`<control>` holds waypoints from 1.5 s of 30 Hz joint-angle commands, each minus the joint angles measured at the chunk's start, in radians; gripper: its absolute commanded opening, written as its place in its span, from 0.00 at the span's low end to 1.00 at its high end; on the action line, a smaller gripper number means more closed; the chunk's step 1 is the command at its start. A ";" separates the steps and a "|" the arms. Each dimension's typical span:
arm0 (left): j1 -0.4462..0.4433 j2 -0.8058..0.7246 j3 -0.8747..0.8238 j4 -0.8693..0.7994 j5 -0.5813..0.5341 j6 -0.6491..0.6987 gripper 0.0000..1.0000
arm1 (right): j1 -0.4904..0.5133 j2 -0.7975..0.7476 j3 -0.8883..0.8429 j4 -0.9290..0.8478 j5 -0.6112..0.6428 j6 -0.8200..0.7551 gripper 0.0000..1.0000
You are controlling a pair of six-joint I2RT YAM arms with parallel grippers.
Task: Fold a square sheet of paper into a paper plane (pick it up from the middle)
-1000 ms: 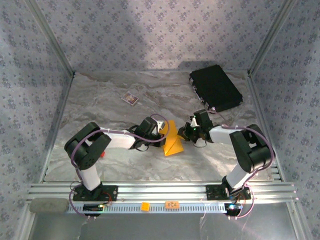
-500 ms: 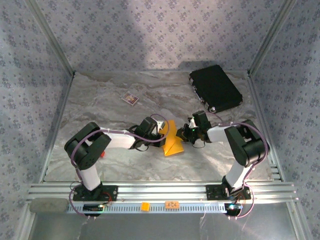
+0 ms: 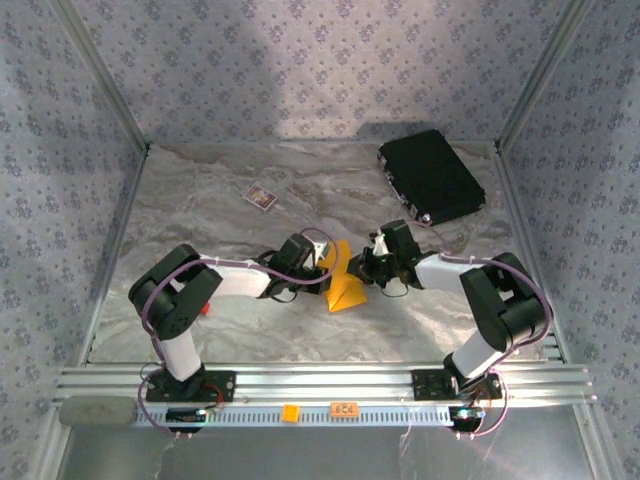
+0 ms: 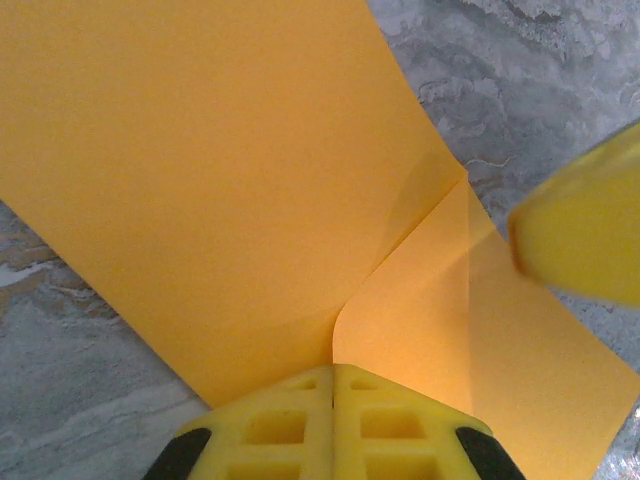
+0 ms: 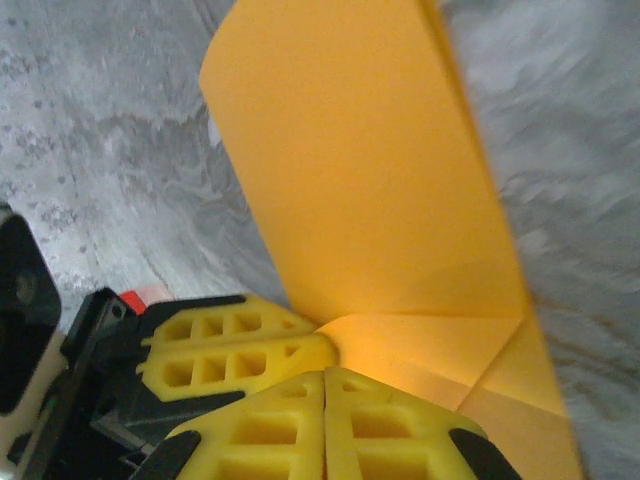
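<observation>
Top external, orange rail tag [image 3: 345, 408], print too small, plain paper [image 3: 347, 292].

**No legible text in view**

The orange tag [image 3: 345, 408] on the front rail [image 3: 400, 385] carries a few dark characters, too small to make out. The small card [image 3: 260, 197] lying on the table [image 3: 200, 200] shows a printed face, but nothing on it can be read.
</observation>
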 commanded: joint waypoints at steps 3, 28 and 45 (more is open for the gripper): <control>0.002 0.009 -0.015 -0.031 0.012 0.000 0.00 | 0.034 0.047 -0.023 0.055 -0.027 0.034 0.08; 0.001 -0.223 0.008 -0.176 -0.069 -0.117 0.42 | 0.045 0.095 -0.087 0.023 0.071 0.030 0.06; -0.066 -0.052 0.098 -0.111 0.209 -0.240 0.07 | 0.048 0.101 -0.093 0.035 0.078 0.042 0.06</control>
